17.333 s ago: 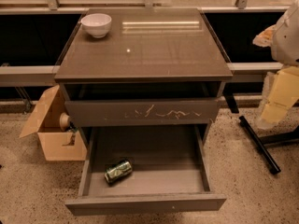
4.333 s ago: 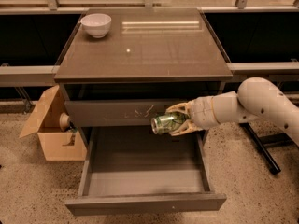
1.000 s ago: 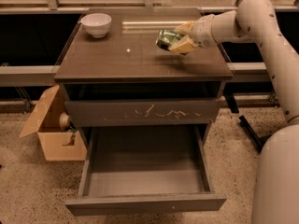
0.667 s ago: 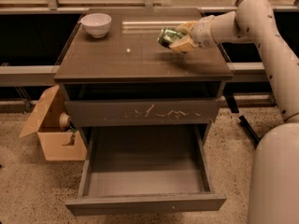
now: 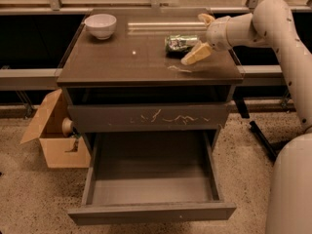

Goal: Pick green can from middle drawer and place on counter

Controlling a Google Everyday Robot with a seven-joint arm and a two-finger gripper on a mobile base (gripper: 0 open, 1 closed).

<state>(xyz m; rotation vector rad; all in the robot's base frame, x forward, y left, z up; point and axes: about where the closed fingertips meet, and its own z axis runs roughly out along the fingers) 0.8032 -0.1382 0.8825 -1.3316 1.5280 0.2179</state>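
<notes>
Gripper (image 5: 201, 36) noted over the right side of the desk (image 5: 122, 62), close to its right edge and roughly midway between front and back. Its two pale fingers are now spread wide with nothing clamped between them. Under a second ago those fingers were closed around the green can (image 5: 179, 43) in much the same spot. The can now lies on its side on the desk surface, its right end just inside the spread fingers; whether it touches either one I cannot tell. Middle drawer (image 5: 151, 189) below stands pulled out, floor bare. White bowl (image 5: 100, 25) sits undisturbed near the back left corner. Assessment: the can has been let go on the desk, so placement appears done. What remains, in my judgement, is drawing the arm back without nudging the can, which could roll.
</notes>
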